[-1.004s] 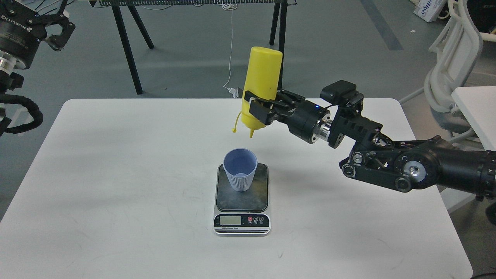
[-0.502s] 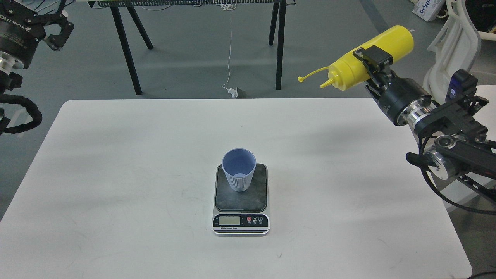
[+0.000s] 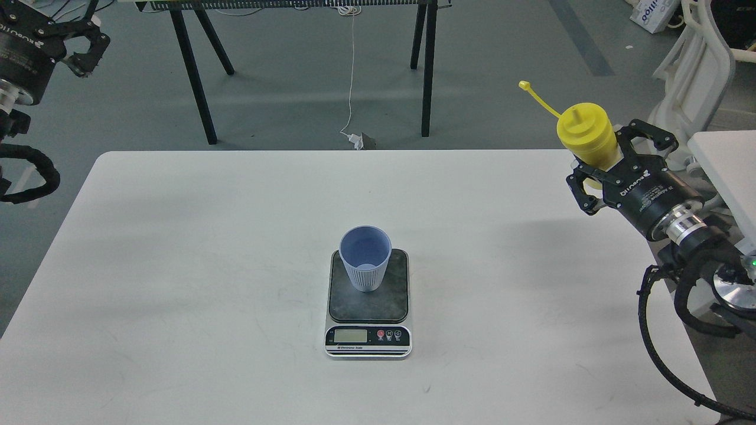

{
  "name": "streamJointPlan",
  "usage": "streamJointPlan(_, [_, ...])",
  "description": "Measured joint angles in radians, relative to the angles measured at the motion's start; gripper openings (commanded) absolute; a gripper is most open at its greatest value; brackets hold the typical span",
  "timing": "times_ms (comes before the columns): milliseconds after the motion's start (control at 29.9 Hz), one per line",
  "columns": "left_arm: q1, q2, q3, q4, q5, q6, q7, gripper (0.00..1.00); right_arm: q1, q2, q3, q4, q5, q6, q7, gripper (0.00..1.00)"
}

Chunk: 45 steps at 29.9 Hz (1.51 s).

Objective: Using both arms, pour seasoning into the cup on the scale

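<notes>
Our right end effector (image 3: 605, 162) is clamped around the yellow squeeze bottle (image 3: 586, 134), holding it upright with tethered cap off the nozzle at the bench's (image 3: 177, 265) far right edge, well apart from the blue cup (image 3: 365, 258) standing on the scale (image 3: 368, 301). Our left end effector (image 3: 80, 44) hangs spread and empty at upper left. We judge pouring finished or paused; setting the bottle down remains.

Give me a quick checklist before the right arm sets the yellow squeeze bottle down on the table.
1. Right gripper shut on the squeeze bottle: ok.
2. Bottle upright, nozzle pointing up: ok.
3. Tethered cap on the nozzle: not ok, it hangs off to the side.
4. Blue cup standing upright on the scale: ok.
5. Seasoning inside the cup: cannot tell.
6. Left gripper away from the cup, fingers open: ok.
</notes>
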Motion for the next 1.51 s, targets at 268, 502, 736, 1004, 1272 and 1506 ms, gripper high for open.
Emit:
streamJointPlan(268, [0.001,0.000,0.001,0.000,0.000,0.000,0.000,1.00,-0.224,0.163,0.002,-0.157,0.155,0.271,0.018,0.43])
streamJointPlan(502, [0.018,0.000,0.001,-0.012,0.001,0.000,0.000,1.00,-0.339,0.245,0.003,-0.219,0.162,0.275,0.021,0.43])
streamJointPlan(736, [0.021,0.000,0.001,-0.025,0.001,0.004,-0.002,1.00,-0.351,0.288,0.002,-0.225,0.156,0.275,0.014,0.45])
streamJointPlan(1004, [0.021,0.001,0.001,-0.025,0.001,0.004,-0.002,1.00,-0.329,0.289,0.003,-0.230,0.146,0.275,0.006,0.55])
streamJointPlan(1272, [0.021,0.002,0.001,-0.025,0.001,0.006,-0.005,1.00,-0.314,0.278,-0.008,-0.230,0.132,0.275,0.005,0.86])
streamJointPlan(1506, [0.021,0.005,0.001,-0.025,0.001,0.008,-0.005,1.00,-0.334,0.261,-0.010,-0.224,0.129,0.275,0.000,0.94])
